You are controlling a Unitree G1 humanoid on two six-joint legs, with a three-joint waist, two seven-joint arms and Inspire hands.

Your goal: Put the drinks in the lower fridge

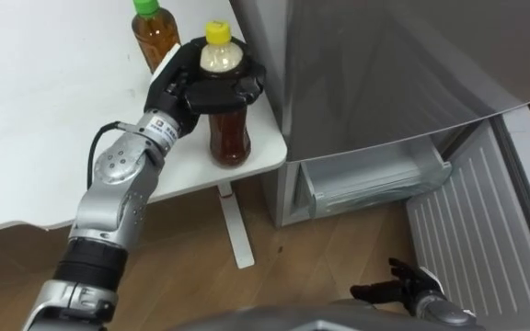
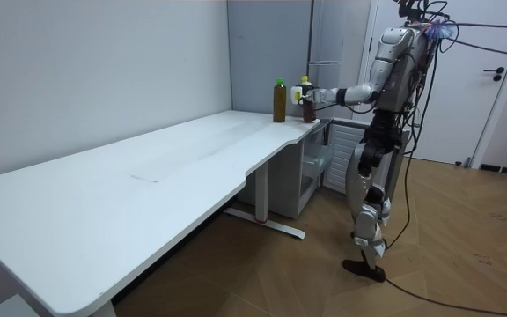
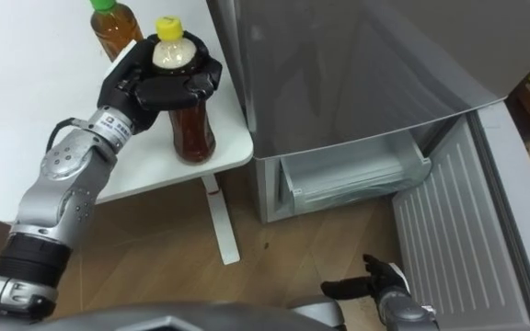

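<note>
Here, in the left eye view, my left hand [image 1: 212, 85] is clamped from the side round the yellow-capped bottle [image 1: 230, 138], upright at the white table's [image 1: 44, 110] corner with the green-capped bottle [image 1: 157, 37] just behind. In the room view I stand at that corner beside the fridge [image 2: 333, 44]. In the right eye view my right hand [image 3: 380, 280] hangs low, fingers loosely spread, near the open lower door [image 3: 458, 239].

Left robot hand [image 1: 199, 88] grips yellow-capped bottle [image 1: 230, 138] at the white table [image 1: 35, 138] corner
</note>
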